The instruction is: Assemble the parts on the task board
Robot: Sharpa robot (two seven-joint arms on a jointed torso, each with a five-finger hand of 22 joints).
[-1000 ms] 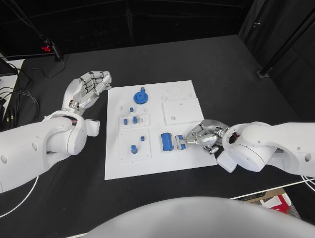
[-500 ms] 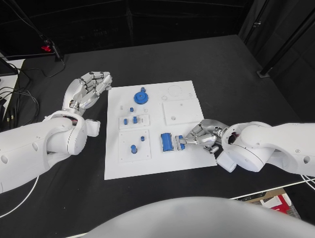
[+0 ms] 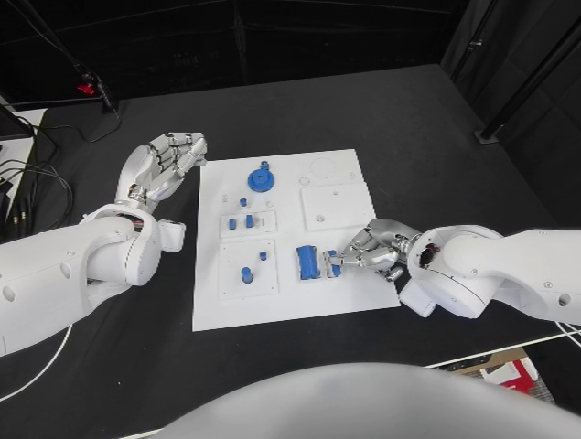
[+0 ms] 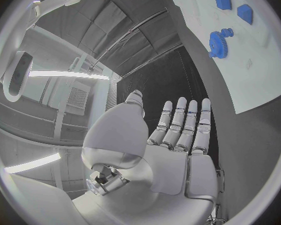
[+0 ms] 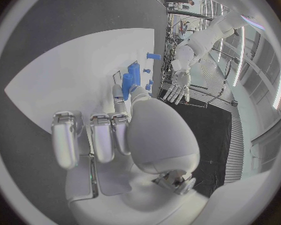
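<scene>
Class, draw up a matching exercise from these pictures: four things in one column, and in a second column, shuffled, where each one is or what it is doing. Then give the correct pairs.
Things
1. left hand
2. right hand
3. blue gear
4. task board

Places or states
A. white plate in the middle of the black table
B. lying at the far end of the board
C. flat and holding nothing, beside the board's far left corner
D. fingertips at a small blue part on the board's near right area

Pairs: 1-C, 2-D, 3-B, 4-A
</scene>
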